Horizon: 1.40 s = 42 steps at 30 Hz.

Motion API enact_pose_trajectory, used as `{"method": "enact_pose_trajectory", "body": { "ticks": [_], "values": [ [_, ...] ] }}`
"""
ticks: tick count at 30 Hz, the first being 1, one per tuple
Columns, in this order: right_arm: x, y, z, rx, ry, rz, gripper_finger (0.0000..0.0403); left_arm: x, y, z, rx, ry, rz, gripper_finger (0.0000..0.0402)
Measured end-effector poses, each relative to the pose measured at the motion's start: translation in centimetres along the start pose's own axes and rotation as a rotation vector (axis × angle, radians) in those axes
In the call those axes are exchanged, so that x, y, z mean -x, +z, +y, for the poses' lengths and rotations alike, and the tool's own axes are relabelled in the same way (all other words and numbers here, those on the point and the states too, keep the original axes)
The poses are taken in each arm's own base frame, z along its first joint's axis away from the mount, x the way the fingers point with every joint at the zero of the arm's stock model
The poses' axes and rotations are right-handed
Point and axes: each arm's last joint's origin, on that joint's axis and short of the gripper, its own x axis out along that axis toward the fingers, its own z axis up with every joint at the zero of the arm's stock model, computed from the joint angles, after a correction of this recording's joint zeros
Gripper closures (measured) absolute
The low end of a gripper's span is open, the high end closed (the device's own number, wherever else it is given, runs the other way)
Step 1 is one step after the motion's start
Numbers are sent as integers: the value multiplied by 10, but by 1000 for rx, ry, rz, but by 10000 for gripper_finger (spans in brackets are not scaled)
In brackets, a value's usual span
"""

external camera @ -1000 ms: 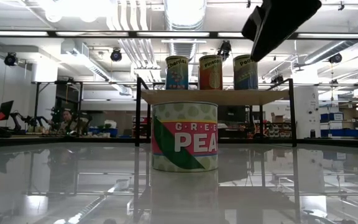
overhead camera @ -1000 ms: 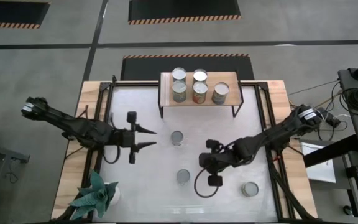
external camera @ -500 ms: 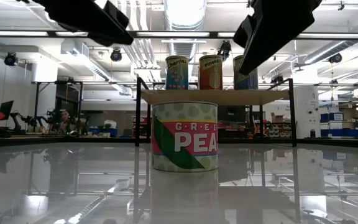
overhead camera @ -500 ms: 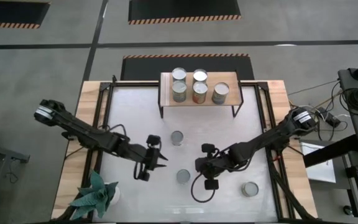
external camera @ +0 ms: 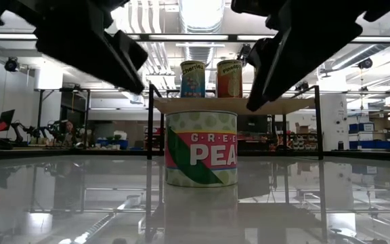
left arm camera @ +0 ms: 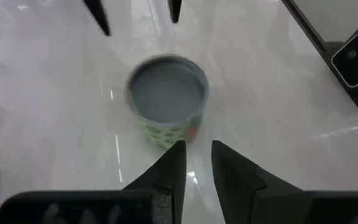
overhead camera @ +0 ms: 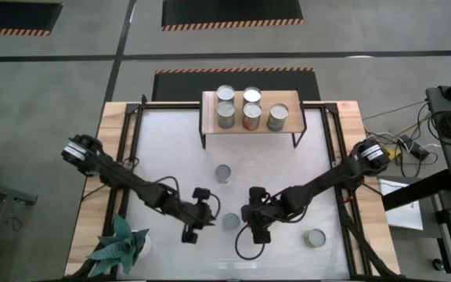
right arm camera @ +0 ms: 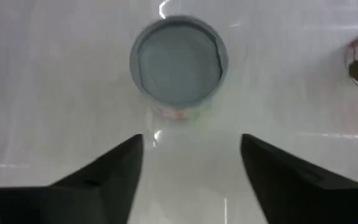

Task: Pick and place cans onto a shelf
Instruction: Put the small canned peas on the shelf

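A green-labelled can stands upright on its base near the table's front; the low view shows it as the pea can. My left gripper hovers just left of it, with only a narrow gap between its fingers. My right gripper hovers just right of it, open wide, and the can lies ahead of its fingers. Neither touches the can. The shelf at the table's far edge carries several cans.
A second can stands mid-table and a third near the front right. A teal spiky plant sits at the front left corner. A black cable loop hangs below my right arm. Wooden rails edge the table.
My left gripper has swung from mid-left toward the table's near and right side, sinking and tipping downward beside the front can, and the gap between its fingers has narrowed. My right gripper has crept left and down toward the same can. No can has moved.
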Motion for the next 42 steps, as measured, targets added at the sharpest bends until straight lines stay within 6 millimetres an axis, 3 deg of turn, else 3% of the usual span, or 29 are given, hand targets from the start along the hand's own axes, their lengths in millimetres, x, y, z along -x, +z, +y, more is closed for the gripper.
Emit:
{"method": "enact_pose_trajectory", "body": {
  "ticks": [6,10,17,28,42],
  "values": [
    [-13,-2,2,24,-3,12,56,-22,2,-5,6,10,31,347],
    [-22,0,4,19,4,-16,35,-34,4,-7,1,16,44,347],
    [-38,5,6,31,15,-90,34,-47,5,-8,-4,21,61,347],
    [-40,11,0,39,-1,-137,37,-48,8,-7,-7,69,35,347],
    [-40,10,0,49,-2,-136,129,-47,9,-8,-34,65,27,347]
  ]
}}
